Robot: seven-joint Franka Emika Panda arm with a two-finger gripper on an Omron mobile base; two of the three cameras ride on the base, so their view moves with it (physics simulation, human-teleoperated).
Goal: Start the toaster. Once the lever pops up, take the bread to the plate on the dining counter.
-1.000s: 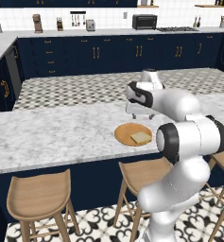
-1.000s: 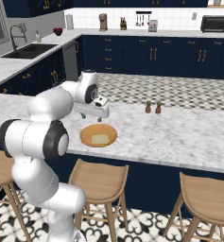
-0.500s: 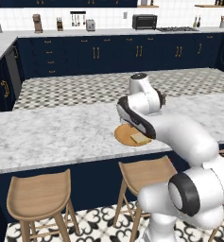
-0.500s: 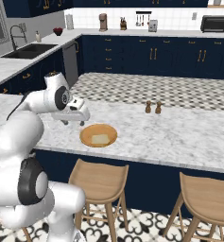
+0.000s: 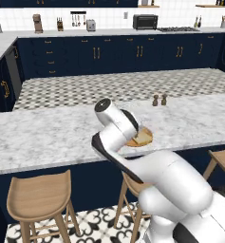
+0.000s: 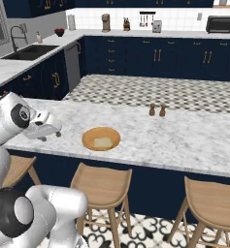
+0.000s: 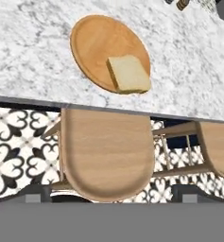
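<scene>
Marble surface [image 6: 184,140] is carrying the plate [image 6: 90,139], bread [image 6: 103,142] lying on it; hand [image 6: 44,130] is hanging released beside the plate. Advice: retreat clear, no contact.

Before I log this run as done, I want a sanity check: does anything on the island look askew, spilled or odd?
Nothing spilled or damaged. The bread lies flat on the plate, but off-centre, pushed toward the stool-side rim, one corner about at the edge in the hand view. The plate rests flat on the dining counter. The gripper is open and holds nothing.
</scene>
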